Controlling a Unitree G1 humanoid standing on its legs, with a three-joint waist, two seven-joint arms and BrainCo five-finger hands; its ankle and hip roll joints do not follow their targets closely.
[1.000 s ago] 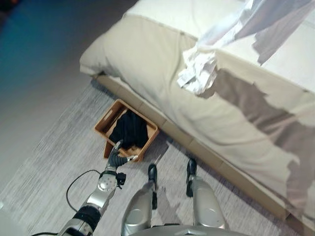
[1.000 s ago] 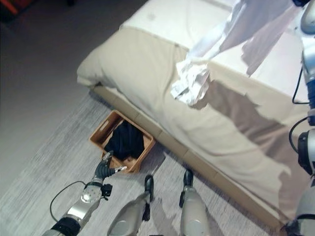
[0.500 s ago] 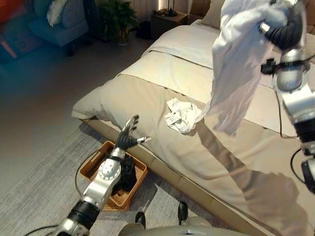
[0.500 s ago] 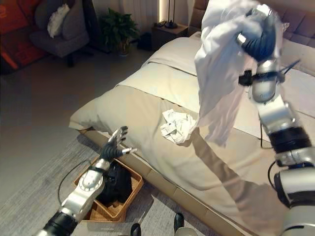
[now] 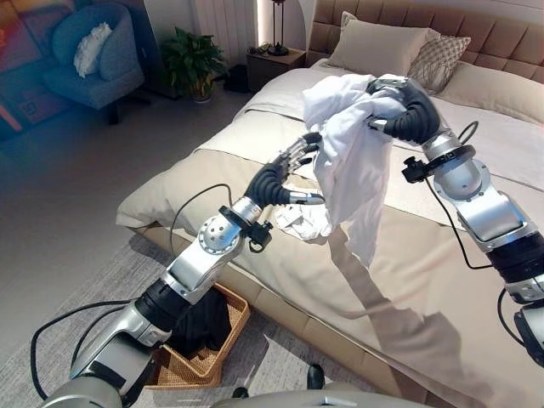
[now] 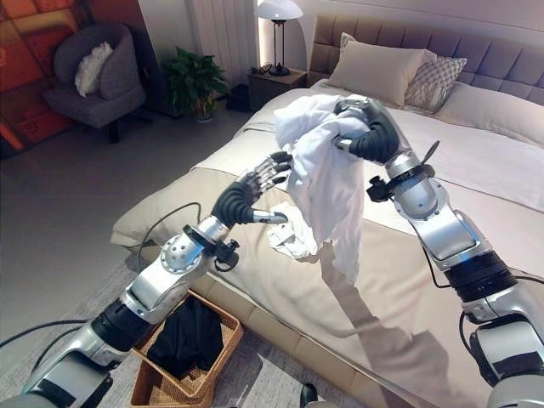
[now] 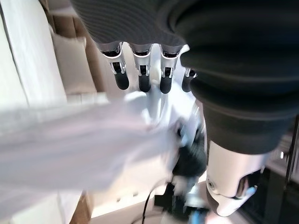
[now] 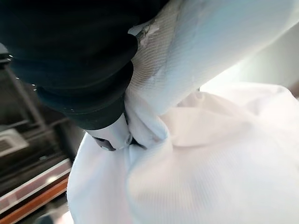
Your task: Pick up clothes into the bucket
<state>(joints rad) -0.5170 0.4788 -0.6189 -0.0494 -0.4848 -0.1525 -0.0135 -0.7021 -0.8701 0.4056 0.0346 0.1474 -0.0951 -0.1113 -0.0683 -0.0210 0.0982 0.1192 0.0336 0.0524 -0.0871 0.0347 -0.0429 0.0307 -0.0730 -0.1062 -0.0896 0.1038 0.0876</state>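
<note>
White garment (image 5: 348,161): bunched at top, hanging in long folds above the bed, lower end dangling free over the beige duvet.
Right hand (image 5: 406,106): raised over the bed, fingers curled round the top of the white garment, cloth wrapped over the hand in the right wrist view.
Left hand (image 5: 285,174): stretched out toward the hanging garment, fingers straight and spread, tips at the cloth's left edge; contact hard to tell. Fingers (image 7: 140,77) straight in a row in the left wrist view, nothing clasped.
Crumpled white cloth (image 5: 304,221): lying on the duvet just below the left hand, beside the hanging garment's lower end.
Wicker basket (image 6: 217,361): on the floor beside the bed's near edge, under the left arm.
Dark clothing (image 6: 185,333): inside the basket, draped over its middle.
Bed (image 5: 408,280): beige duvet over the near part, white sheet further back, padded headboard behind.
Pillows (image 5: 378,47): plain one and a patterned one propped against the headboard.
Rug (image 5: 102,280): grey, under the basket and along the bedside.
Background: blue armchair (image 5: 81,68) with a light cushion, potted plant (image 5: 191,59), nightstand (image 5: 274,64) with lamp (image 6: 279,13), all well apart from the hands.
</note>
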